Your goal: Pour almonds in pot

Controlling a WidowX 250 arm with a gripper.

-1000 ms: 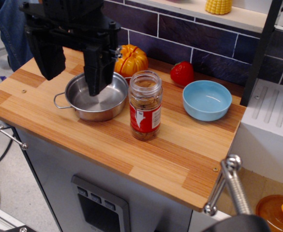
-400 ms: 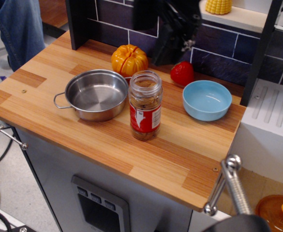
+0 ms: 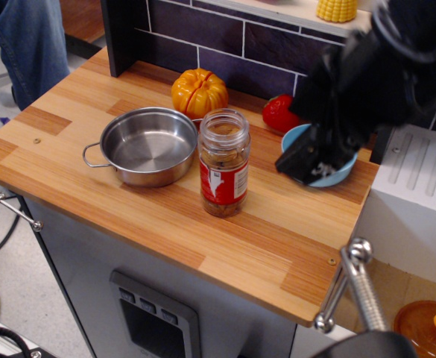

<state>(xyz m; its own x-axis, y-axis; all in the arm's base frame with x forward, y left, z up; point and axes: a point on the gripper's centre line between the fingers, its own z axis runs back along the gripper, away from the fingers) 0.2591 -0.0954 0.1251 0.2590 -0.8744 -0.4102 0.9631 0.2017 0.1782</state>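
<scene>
The almonds [image 3: 224,158] are in a clear plastic jar [image 3: 223,175] with a red label, standing upright and uncapped at the middle of the wooden counter. The shiny steel pot [image 3: 139,176] stands empty just left of the jar. My black gripper [image 3: 311,160] is a motion-blurred mass at the right, low over the light blue bowl [image 3: 337,177], about a hand's width right of the jar and apart from it. The blur hides how its jaws stand. It holds nothing that I can see.
An orange toy pumpkin [image 3: 198,91] and a red toy pepper [image 3: 276,113] stand along the tiled back wall. A white appliance [image 3: 419,186] borders the counter's right edge. A metal bar [image 3: 361,287] is at the front right. A person in jeans [image 3: 25,37] stands at the far left.
My arm has swung from over the pot at the left, across the back, down to the right over the blue bowl. The jar and pot have not moved.
</scene>
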